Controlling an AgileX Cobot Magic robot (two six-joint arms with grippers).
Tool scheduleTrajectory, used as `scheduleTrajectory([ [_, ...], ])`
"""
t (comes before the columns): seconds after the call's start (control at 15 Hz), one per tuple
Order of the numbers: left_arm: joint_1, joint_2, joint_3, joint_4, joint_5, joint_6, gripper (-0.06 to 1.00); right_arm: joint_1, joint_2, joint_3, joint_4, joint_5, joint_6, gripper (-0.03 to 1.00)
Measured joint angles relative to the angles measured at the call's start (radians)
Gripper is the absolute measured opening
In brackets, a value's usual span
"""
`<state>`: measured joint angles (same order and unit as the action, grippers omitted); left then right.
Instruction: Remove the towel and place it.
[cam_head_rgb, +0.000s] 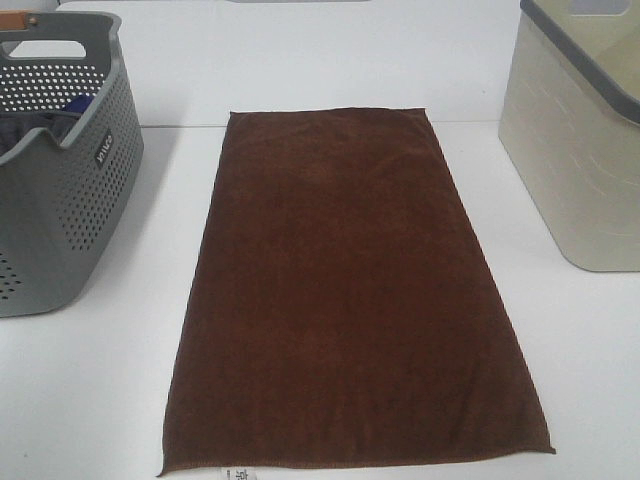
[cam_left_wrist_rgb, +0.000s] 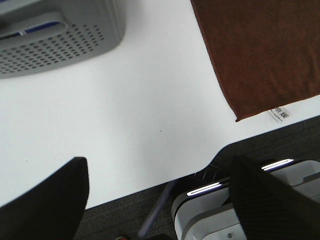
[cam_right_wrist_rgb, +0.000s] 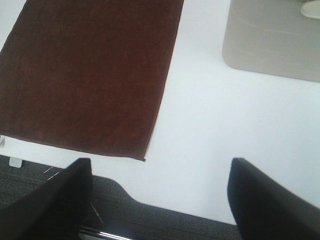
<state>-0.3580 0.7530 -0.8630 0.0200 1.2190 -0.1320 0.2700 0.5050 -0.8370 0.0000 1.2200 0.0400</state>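
Note:
The dark brown towel (cam_head_rgb: 350, 300) lies flat and spread out lengthwise on the white table, its small white tag (cam_head_rgb: 243, 474) at the near hem. It also shows in the left wrist view (cam_left_wrist_rgb: 265, 50) with its tag (cam_left_wrist_rgb: 279, 114), and in the right wrist view (cam_right_wrist_rgb: 90, 70). My left gripper (cam_left_wrist_rgb: 160, 200) is open and empty, above the table's front edge, to the left of the towel's near corner. My right gripper (cam_right_wrist_rgb: 160, 200) is open and empty, above the front edge, to the right of the towel. Neither gripper shows in the exterior view.
A grey perforated basket (cam_head_rgb: 60, 190) stands at the left, with bluish fabric (cam_head_rgb: 75, 105) inside; it also shows in the left wrist view (cam_left_wrist_rgb: 55, 40). A beige bin (cam_head_rgb: 585, 150) stands at the right, seen too in the right wrist view (cam_right_wrist_rgb: 272, 40). The table's front edge (cam_left_wrist_rgb: 165, 180) is near.

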Motion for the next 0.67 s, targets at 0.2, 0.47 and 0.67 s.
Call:
scheduleTrajectory([
  [0.2,0.0,-0.279,0.154,0.0,0.001,0.018,0.74,0.0,-0.179,0.15,0.0,0.001,-0.025,0.71],
  [0.47,0.0,-0.568,0.29,-0.009,-0.047,0.076,0.74,0.0,-0.268,0.288,0.0,-0.019,-0.056,0.71],
  [0.67,0.0,-0.641,0.332,-0.034,-0.1,0.123,0.74,0.0,-0.275,0.323,0.006,-0.135,-0.108,0.71],
])
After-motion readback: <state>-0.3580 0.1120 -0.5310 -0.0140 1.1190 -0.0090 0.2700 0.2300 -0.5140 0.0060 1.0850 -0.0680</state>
